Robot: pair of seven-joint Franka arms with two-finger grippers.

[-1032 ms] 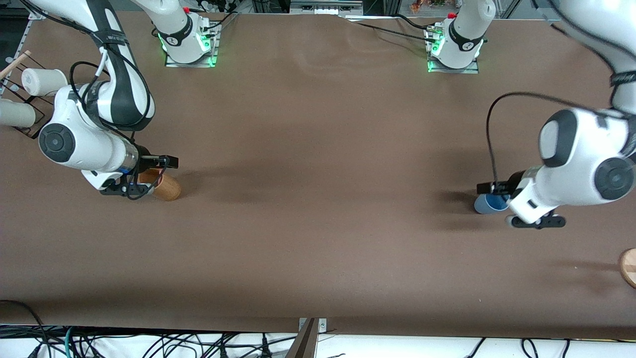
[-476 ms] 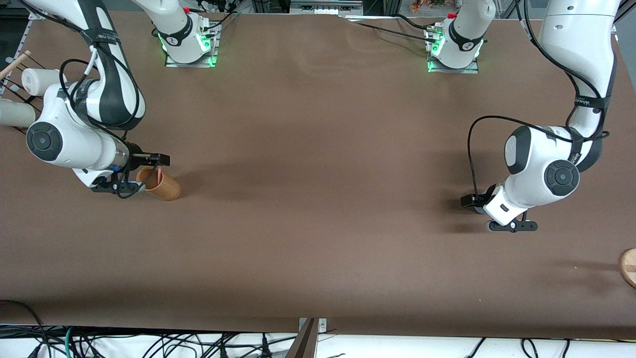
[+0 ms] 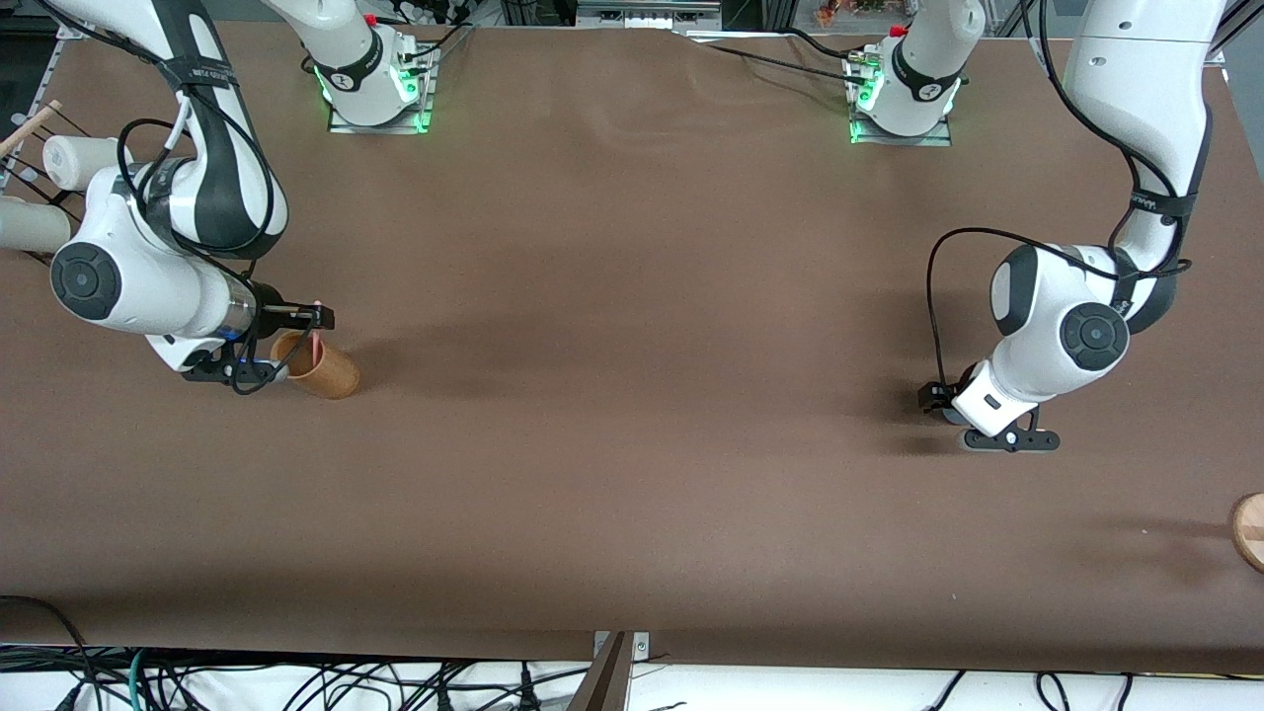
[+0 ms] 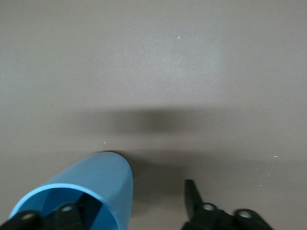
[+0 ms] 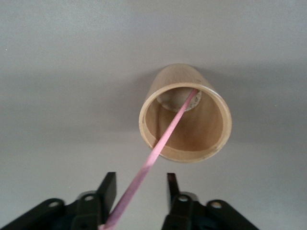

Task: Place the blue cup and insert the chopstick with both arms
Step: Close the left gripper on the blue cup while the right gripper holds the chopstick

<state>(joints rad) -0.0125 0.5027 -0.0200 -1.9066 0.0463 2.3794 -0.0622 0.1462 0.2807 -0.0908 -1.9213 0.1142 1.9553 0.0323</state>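
The blue cup point(image 4: 91, 191) stands on the brown table toward the left arm's end; the left wrist hides it almost fully in the front view. My left gripper point(image 3: 938, 403) point(image 4: 139, 194) is open, with one finger inside the cup and the other outside, apart from the wall. The pink chopstick point(image 3: 314, 344) point(image 5: 163, 139) leans in the tan-brown cup point(image 3: 324, 369) point(image 5: 184, 115), its tip on the cup's bottom. My right gripper point(image 3: 318, 318) point(image 5: 140, 187) is open just above that cup's rim. The chopstick's upper end passes between the fingers, close to one of them.
A wire rack with white cups point(image 3: 74, 160) and a wooden stick point(image 3: 30, 123) stands at the right arm's end of the table. A round wooden piece point(image 3: 1249, 531) lies at the table's edge at the left arm's end.
The left arm has swung its wrist over the blue cup, which showed a second ago. The right gripper has drawn back slightly from over the tan-brown cup, and the chopstick now shows in it.
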